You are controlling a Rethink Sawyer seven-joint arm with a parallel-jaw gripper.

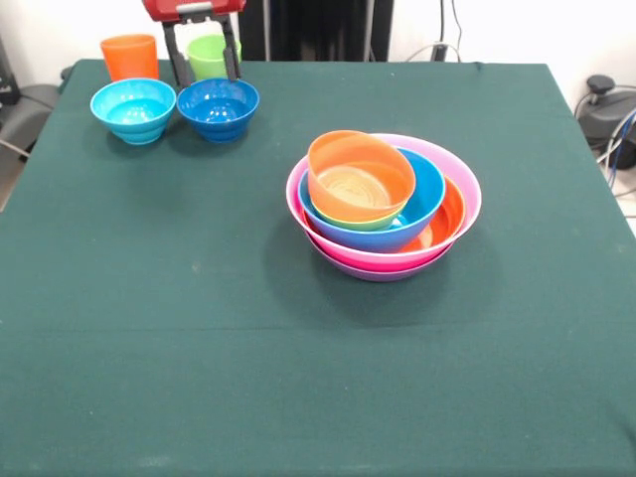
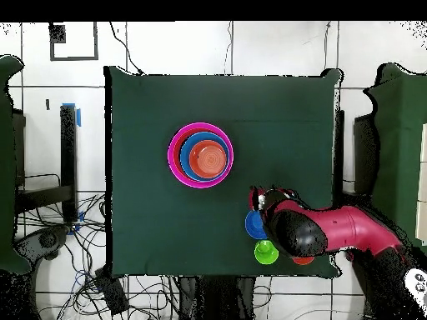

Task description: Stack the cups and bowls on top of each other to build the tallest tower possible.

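The tower (image 1: 384, 204), nested pink, purple, orange and blue bowls, sits mid-table. An orange cup (image 1: 129, 56), green cup (image 1: 210, 55), light blue bowl (image 1: 133, 109) and dark blue bowl (image 1: 218, 107) stand upright at one corner.

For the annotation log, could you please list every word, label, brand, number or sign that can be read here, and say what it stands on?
None: no readable text in either view.
The nested bowls, the two loose bowls and the cups are plain.
The green tablecloth is unmarked.
The claw and its red housing show no legible label.

Front cam across table (image 1: 199, 348) facing robot, overhead cam straight down, further off, both share tabletop w/ tower (image 1: 384, 204).
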